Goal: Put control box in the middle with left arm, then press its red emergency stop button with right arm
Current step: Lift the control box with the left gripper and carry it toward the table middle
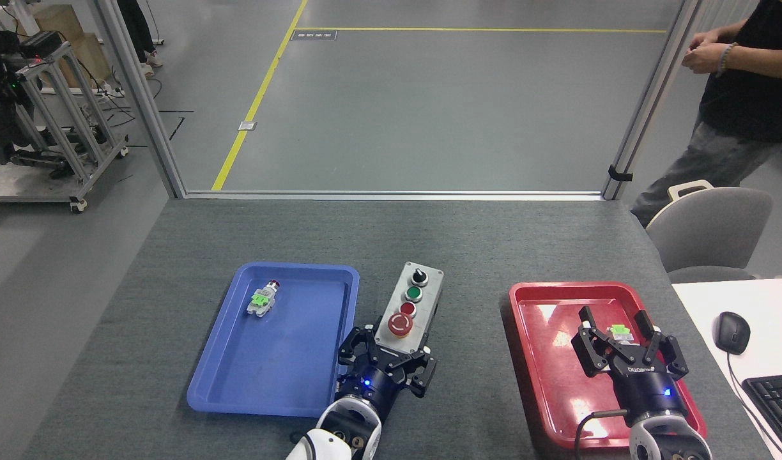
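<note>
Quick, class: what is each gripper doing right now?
Left gripper: closed on the near end of the control box.
Right gripper: open, holding nothing, above the red tray.

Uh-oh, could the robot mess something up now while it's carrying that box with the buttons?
Maybe. The left gripper grips only the near end of the control box, so the long box could tilt or slip out. The box is right beside the blue tray, so a low swing might bump its rim. Later, the right gripper must hit the red emergency stop button, not the smaller red button right next to it.
</note>
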`<state>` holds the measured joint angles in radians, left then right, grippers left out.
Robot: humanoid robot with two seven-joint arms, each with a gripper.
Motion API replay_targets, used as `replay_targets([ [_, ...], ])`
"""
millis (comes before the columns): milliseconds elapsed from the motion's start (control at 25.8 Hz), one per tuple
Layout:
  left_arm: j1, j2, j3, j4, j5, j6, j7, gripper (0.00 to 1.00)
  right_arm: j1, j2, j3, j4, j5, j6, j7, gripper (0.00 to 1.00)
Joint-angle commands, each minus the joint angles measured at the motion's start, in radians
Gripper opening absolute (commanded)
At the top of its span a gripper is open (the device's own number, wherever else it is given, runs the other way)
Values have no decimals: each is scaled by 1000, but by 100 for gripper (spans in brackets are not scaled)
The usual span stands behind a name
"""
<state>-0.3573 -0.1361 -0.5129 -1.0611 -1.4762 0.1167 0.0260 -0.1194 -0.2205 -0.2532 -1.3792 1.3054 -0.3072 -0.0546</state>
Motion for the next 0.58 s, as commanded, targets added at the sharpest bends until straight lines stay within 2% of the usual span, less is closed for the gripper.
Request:
replay_targets([
  [0, -43, -3, -93, 96, 5, 24, 2, 0, 0, 0, 0, 2, 0, 0, 1, 99],
  [194, -60, -3, -179, 145, 7, 24, -1, 0, 0, 0, -3, 2, 0, 0, 1, 99],
  [542, -68, -5, -208, 177, 7, 17, -3, 1, 1, -5, -8, 17, -3, 8, -2, 99],
])
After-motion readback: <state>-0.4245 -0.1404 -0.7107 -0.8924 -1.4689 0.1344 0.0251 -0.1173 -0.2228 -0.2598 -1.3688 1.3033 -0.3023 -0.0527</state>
